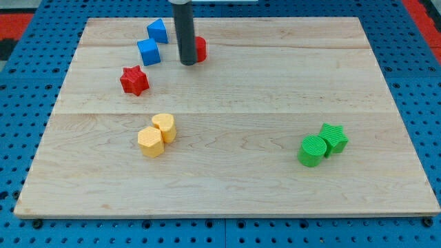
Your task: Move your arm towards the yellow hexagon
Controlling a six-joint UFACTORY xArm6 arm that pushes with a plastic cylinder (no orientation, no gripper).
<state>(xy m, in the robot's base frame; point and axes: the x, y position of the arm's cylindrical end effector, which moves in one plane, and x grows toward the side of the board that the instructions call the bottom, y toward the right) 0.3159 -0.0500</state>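
Observation:
The yellow hexagon [150, 141] lies left of the board's middle, touching a yellow heart-shaped block [165, 127] just up and to its right. My tip [187, 63] is at the view's top, the dark rod coming straight down. The tip stands right against a red cylinder [200, 49], which the rod partly hides. The tip is well above the yellow hexagon and a little to its right.
A blue cube [148, 52] and a blue block [158, 30] lie left of my tip. A red star [134, 80] lies below them. A green cylinder [312, 151] and a green star-like block [334, 138] sit together at the right. The wooden board [234, 186] ends in blue pegboard.

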